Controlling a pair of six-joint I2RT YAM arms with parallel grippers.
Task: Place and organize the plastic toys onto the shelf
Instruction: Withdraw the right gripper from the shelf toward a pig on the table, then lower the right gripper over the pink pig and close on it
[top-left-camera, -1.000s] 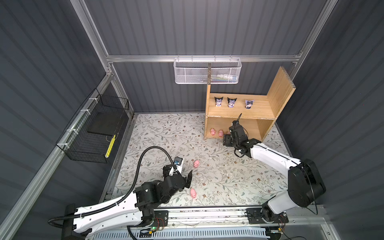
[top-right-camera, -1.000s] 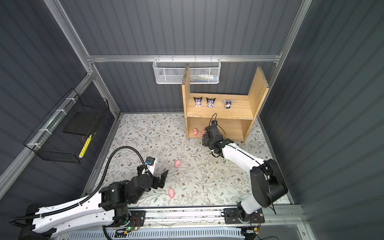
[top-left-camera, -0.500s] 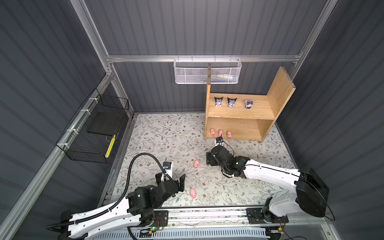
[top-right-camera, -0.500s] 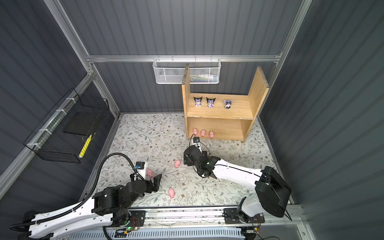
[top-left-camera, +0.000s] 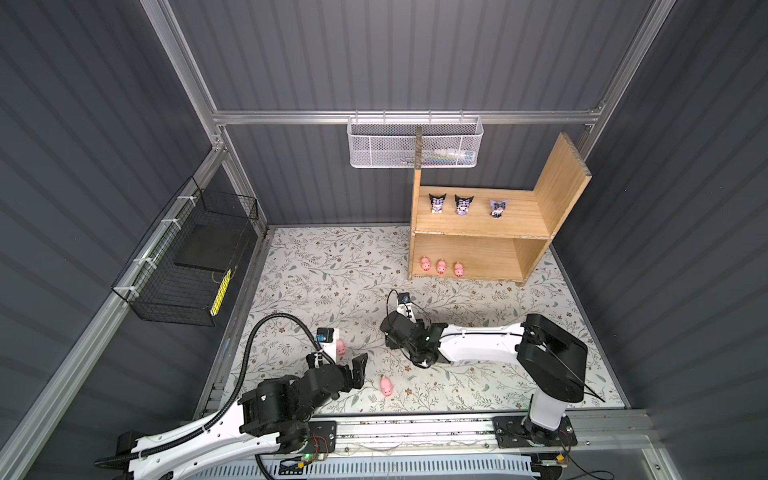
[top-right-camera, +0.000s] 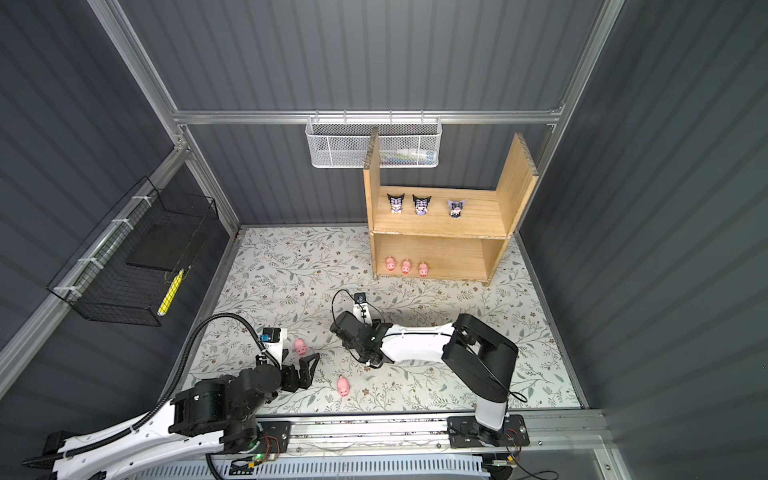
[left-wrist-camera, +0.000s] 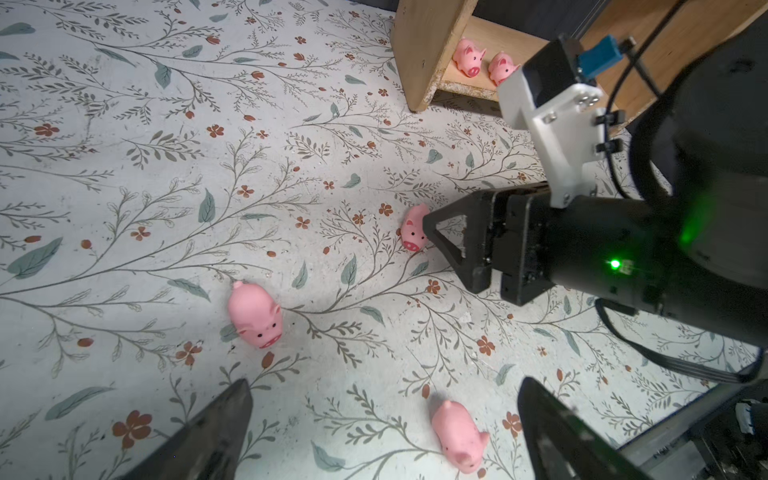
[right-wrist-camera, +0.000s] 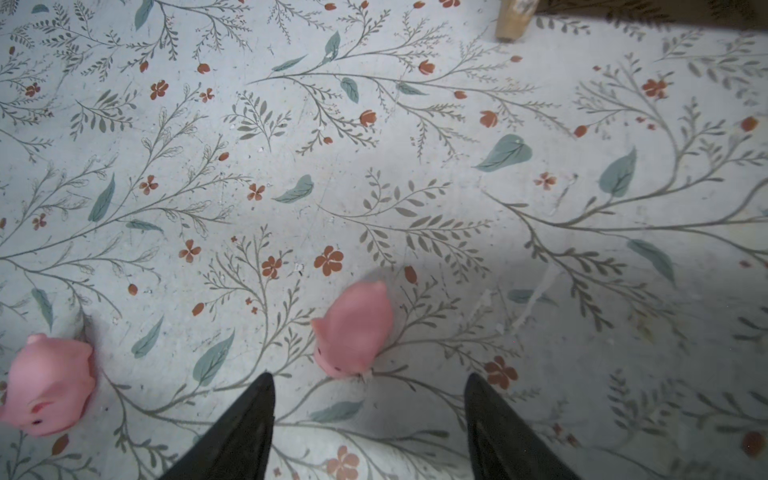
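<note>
The wooden shelf (top-left-camera: 478, 235) (top-right-camera: 440, 232) stands at the back right. Three hooded figurines (top-left-camera: 463, 204) stand on its upper level, three pink pigs (top-left-camera: 441, 266) (left-wrist-camera: 468, 56) in a row on its lower level. Three more pigs lie on the floral floor (left-wrist-camera: 254, 313) (left-wrist-camera: 413, 232) (left-wrist-camera: 459, 434). My right gripper (right-wrist-camera: 369, 386) (top-left-camera: 388, 336) is open just above the middle pig (right-wrist-camera: 353, 330), not touching it. My left gripper (left-wrist-camera: 384, 436) (top-left-camera: 351, 370) hangs open above the floor, holding nothing. Both top views show two floor pigs (top-left-camera: 340, 347) (top-left-camera: 386, 386); my right gripper hides the third.
A white mesh basket (top-left-camera: 415, 141) hangs on the back wall, behind the shelf's left board. A black wire basket (top-left-camera: 187, 257) hangs on the left wall. The arms' metal rail (top-left-camera: 415, 426) runs along the front edge. My two grippers are close together at front centre.
My right gripper left a third pig on the shelf's lower level and swung back to the floor's middle, over a loose pig. My left gripper drew back slightly toward the front.
</note>
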